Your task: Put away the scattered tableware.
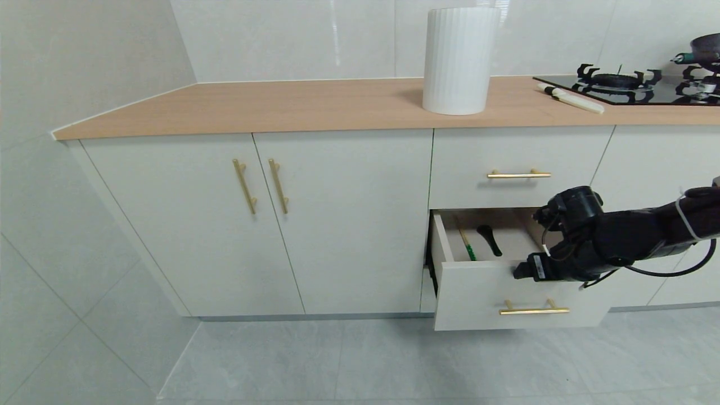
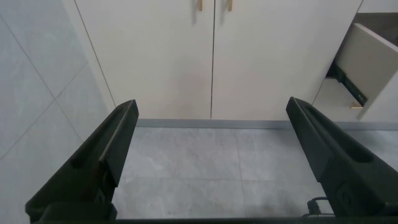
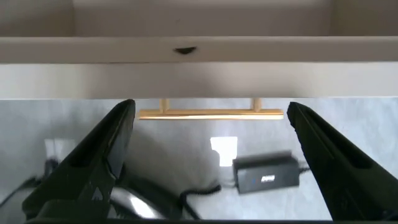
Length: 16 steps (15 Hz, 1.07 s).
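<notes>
Right gripper [image 1: 527,271]: fingers spread wide with nothing between them; it hung just in front of and above the open drawer's front panel, and the arm came in from the robot's right.
Right gripper, wrist view [image 3: 210,109]: both dark fingers [image 3: 102,152] stood well apart, pointing down past the drawer front toward the floor tiles.
Left gripper [image 2: 211,106]: released and empty, fingers far apart; low down, facing the base of the cabinet doors and the grey floor.
Open drawer [image 1: 478,292]: the middle one of three, pulled out under the counter; its top edge ran across the right wrist view [image 3: 199,68] and its side showed in the left wrist view [image 2: 373,62].
Drawer handle [image 1: 534,310]: gold bar on the front panel, below the right gripper and not touched; also seen between the finger tips [image 3: 186,114].
Black spoon [image 1: 489,239]: lay inside the drawer, toward the middle.
Green stick-like utensil [image 1: 467,244]: inside the drawer, just beside the spoon, on the side nearer the cabinet doors.
Cream long utensil [image 1: 571,98]: lay on the counter at the edge of the stove, well apart from the drawer.
Upper drawer [image 1: 517,163]: shut.
Counter [image 1: 281,107]: wood-coloured top.
White ribbed container [image 1: 457,59]: upright on the counter, above the drawers.
Stove [image 1: 619,81]: black gas hob at the right end of the counter.
Cabinet doors [image 1: 259,225]: a shut pair with gold handles.
</notes>
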Available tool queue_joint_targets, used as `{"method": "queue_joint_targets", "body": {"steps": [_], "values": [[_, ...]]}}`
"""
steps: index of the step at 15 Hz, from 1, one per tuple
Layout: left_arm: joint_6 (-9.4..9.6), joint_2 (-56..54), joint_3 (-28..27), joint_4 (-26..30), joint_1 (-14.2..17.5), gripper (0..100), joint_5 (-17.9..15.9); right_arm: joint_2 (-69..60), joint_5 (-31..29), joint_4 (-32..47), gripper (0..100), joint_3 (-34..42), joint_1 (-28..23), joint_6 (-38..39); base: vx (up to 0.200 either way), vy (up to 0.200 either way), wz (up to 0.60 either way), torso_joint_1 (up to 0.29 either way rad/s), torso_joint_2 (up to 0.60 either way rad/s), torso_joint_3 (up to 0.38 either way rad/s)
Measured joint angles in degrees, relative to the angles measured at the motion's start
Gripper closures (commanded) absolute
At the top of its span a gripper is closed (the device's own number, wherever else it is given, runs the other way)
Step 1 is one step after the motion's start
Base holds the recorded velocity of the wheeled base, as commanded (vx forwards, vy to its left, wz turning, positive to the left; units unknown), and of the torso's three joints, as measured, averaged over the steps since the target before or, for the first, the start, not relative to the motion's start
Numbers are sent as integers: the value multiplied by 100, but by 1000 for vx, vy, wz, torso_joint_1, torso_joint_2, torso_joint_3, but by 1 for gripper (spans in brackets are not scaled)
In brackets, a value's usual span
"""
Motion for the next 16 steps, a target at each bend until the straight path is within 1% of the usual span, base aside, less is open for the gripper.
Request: {"method": "queue_joint_targets", "body": {"steps": [6,11,14,16], "values": [[1,0,0,0,0,0,0,723,11,0,0,-1119,-121,-204,0,0,0,0,0,0],[1,0,0,0,0,0,-2,1185,-50,-112,0,-1827,-151,-197,0,0,0,0,0,0],[0,0,0,2,0,0,0,1387,-151,-992,0,-1921,-206,-189,0,0,0,0,0,0],[0,0,0,0,0,0,0,1532,-171,-1386,0,-1880,-230,-189,0,0,0,0,0,0]]}}
